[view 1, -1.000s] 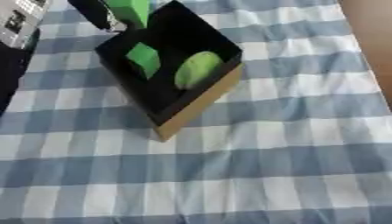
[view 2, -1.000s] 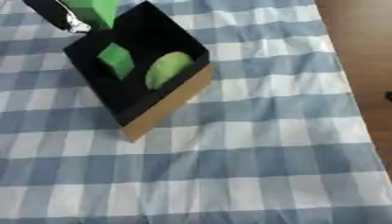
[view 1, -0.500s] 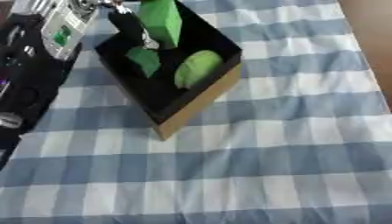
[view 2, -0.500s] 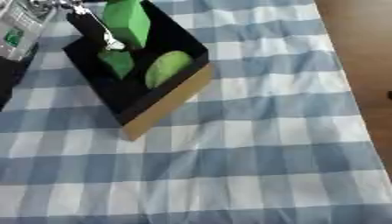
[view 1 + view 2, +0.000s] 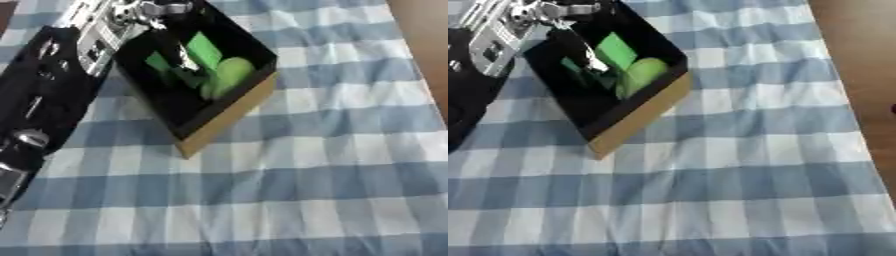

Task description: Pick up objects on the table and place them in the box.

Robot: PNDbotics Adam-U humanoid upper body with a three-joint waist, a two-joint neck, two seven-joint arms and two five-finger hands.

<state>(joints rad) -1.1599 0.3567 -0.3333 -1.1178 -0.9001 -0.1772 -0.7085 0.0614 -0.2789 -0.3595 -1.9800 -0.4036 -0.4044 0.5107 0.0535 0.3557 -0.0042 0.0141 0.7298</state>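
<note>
A black box with a tan outer wall (image 5: 229, 116) stands askew on the blue-and-white checked cloth. In it lie a round pale-green object (image 5: 231, 74) and a green block (image 5: 157, 63). My left hand (image 5: 156, 11) reaches in from the upper left over the box's far corner. Its fingers (image 5: 182, 54) point down into the box and are open, letting go of a second, brighter green block (image 5: 205, 49), which leans low inside against the round object. My right hand shows in neither view.
My black and silver left arm (image 5: 42, 95) covers the cloth along the left side. The checked cloth (image 5: 332, 170) stretches to the right and front of the box. The brown floor beyond the table edge (image 5: 859, 60) shows at the right.
My left hand has carried the bright green block from above the box's far corner down into the box. The arm now shows much further into view.
</note>
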